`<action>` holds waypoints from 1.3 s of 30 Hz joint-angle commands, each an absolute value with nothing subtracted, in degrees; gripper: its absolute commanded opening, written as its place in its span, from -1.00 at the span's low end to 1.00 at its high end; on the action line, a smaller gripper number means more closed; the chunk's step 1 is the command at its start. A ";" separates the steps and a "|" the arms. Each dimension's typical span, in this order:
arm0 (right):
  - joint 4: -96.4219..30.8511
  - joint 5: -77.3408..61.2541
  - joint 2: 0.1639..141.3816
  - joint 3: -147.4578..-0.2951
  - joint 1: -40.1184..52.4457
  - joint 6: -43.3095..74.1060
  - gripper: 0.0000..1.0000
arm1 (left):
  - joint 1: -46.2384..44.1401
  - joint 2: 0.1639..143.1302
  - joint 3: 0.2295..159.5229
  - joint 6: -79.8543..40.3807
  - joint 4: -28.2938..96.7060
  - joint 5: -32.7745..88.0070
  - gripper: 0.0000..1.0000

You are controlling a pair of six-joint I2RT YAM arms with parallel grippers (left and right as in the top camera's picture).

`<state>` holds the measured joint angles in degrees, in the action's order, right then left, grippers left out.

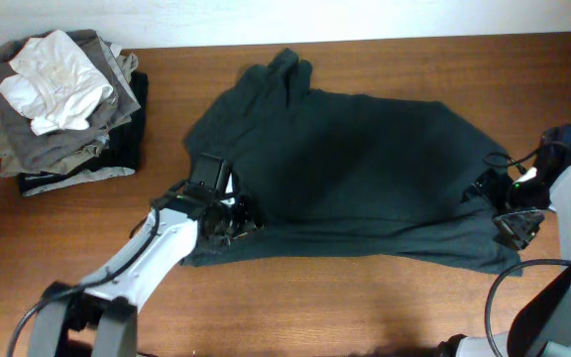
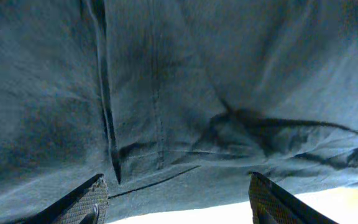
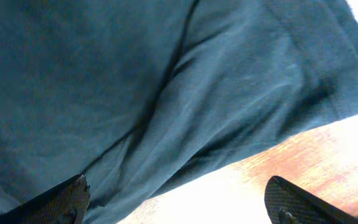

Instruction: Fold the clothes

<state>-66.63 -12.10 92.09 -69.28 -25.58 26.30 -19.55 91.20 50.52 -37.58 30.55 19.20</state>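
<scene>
Dark shirt (image 1: 345,178) lies mid-frame on the counter (image 1: 385,307), maybe folded once, wide and rumpled. My left claw (image 1: 226,221) sits at its lower-left hem, right claw (image 1: 513,212) at its right edge, both spread, pinching nothing. Most folding left.

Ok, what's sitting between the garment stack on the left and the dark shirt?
Nothing: only a bare strip of wooden table separates the stack of folded garments from the dark T-shirt. The overhead view shows it.
</scene>
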 commanded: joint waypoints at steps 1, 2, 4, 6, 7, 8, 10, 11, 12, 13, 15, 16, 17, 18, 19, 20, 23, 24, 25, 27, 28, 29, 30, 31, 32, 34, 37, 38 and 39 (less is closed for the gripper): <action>-66.43 -10.37 91.81 -69.76 -24.34 25.71 0.87 | -19.62 92.42 51.51 -38.15 30.39 21.67 0.45; -66.50 -10.20 91.81 -69.76 -24.34 25.69 0.87 | -19.62 92.51 51.51 -38.17 30.17 21.69 0.45; -66.70 -10.04 91.81 -69.76 -24.34 25.69 0.87 | -19.73 92.92 51.51 -38.17 30.00 21.67 0.45; -66.70 -9.85 91.81 -69.76 -24.34 25.69 0.87 | -19.73 93.38 51.51 -38.15 29.98 21.63 0.44; -66.70 -9.85 91.81 -69.76 -24.34 25.69 0.87 | -19.73 93.65 51.51 -38.15 29.98 21.63 0.43; -66.70 -9.85 91.81 -69.76 -24.34 25.69 0.87 | -19.73 93.97 51.51 -38.15 29.98 21.67 0.40; -66.70 -9.85 91.81 -69.76 -24.34 25.69 0.87 | -19.73 95.18 51.51 -38.15 30.02 21.74 0.40; -66.70 -9.82 91.81 -69.76 -24.34 25.67 0.87 | -19.73 95.66 51.51 -38.17 30.00 21.74 0.40; -66.72 -9.50 91.81 -69.76 -24.34 25.67 0.86 | -19.73 95.94 51.51 -38.13 29.95 21.65 0.39; -66.72 -8.80 91.81 -69.76 -24.34 25.67 0.87 | -19.73 95.96 51.51 -38.11 29.56 21.65 0.35; -66.72 -7.62 91.81 -69.76 -24.34 25.69 0.87 | -19.73 95.94 51.51 -38.13 28.12 21.67 0.30; -66.72 -7.29 91.81 -69.76 -24.34 25.69 0.87 | -19.73 95.94 51.51 -38.13 27.66 21.67 0.22; -66.72 -7.18 91.81 -69.76 -24.34 25.69 0.87 | -19.73 95.94 51.51 -38.13 27.14 21.67 0.16; -66.72 -7.03 91.81 -69.76 -24.34 25.69 0.87 | -19.73 95.94 51.55 -38.13 26.94 21.67 0.11; -66.72 -7.03 91.81 -69.76 -24.34 25.69 0.87 | -19.73 95.94 51.55 -38.13 26.94 21.65 -0.02; -66.72 -7.01 91.81 -69.76 -24.34 25.69 0.87 | -19.73 95.94 51.55 -38.13 26.96 21.67 -0.09; -66.72 -7.03 91.81 -69.76 -24.34 25.69 0.88 | -19.73 95.94 51.55 -38.11 26.96 21.67 -0.46; -66.72 -7.03 91.81 -69.76 -24.34 25.69 0.87 | -19.73 95.94 51.55 -38.11 26.96 21.65 -0.59; -66.72 -7.03 91.81 -69.76 -24.34 25.69 0.87 | -19.73 95.94 51.55 -38.11 26.92 21.65 -0.80; -66.72 -7.03 91.81 -69.76 -24.34 25.71 0.87 | -19.73 95.94 51.55 -38.09 26.02 21.65 -0.99; -66.72 -7.03 91.81 -69.76 -24.34 25.69 0.87 | -19.73 95.94 51.55 -38.09 25.32 21.67 -0.99; -66.72 -7.01 91.81 -69.76 -24.34 25.69 0.87 | -19.73 95.94 51.55 -38.11 24.21 21.69 -0.99; -66.72 -7.03 91.81 -69.76 -24.34 25.69 0.87 | -19.73 95.94 51.66 -38.11 23.35 21.71 -0.99; -66.72 -7.01 91.81 -69.76 -24.34 25.69 0.87 | -19.73 95.94 51.96 -38.11 22.48 21.69 -0.99; -66.72 -7.01 91.81 -69.76 -24.34 25.69 0.87 | -19.73 95.94 52.49 -38.11 21.63 21.69 -0.99; -66.70 -7.01 91.81 -69.76 -24.34 25.69 0.87 | -19.73 95.94 53.52 -37.87 19.68 21.67 -0.99; -66.70 -7.01 91.81 -69.76 -24.34 25.69 0.87 | -19.73 95.94 53.87 -37.71 12.73 21.65 -0.99; -66.70 -7.03 91.81 -69.76 -24.34 25.69 0.87 | -19.73 95.94 53.84 -37.71 10.15 21.15 -0.99; -66.70 -7.03 91.81 -69.76 -24.34 25.69 0.87 | -19.73 95.94 53.84 -37.71 8.54 20.69 -0.99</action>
